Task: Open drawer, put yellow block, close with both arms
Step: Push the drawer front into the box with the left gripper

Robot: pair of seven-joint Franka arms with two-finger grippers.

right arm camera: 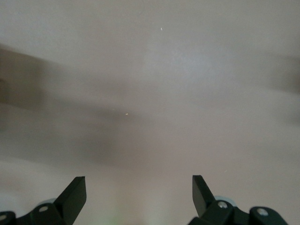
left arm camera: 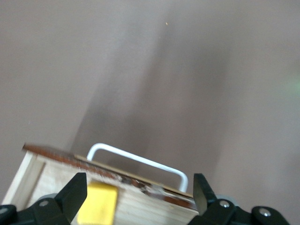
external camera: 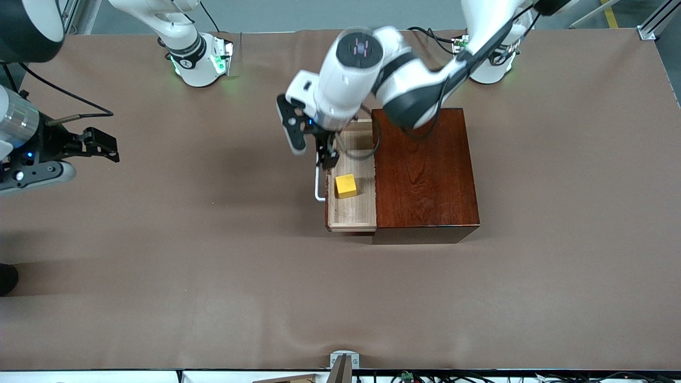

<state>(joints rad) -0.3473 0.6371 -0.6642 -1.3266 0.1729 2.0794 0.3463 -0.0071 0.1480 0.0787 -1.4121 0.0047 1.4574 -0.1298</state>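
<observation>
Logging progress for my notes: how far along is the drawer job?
Done: the drawer stands open and the yellow block lies in it. In hand: the left pincer, open, hangs over the drawer beside the handle. The right pincer waits open. Left: closing.

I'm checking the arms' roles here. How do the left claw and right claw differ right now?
The left claw hangs over the open drawer, above the yellow block; the right claw waits over bare table at its arm's end. Both are open and empty.

Yellow block [external camera: 346, 186] lies upright in the open drawer [external camera: 352, 213].
</observation>
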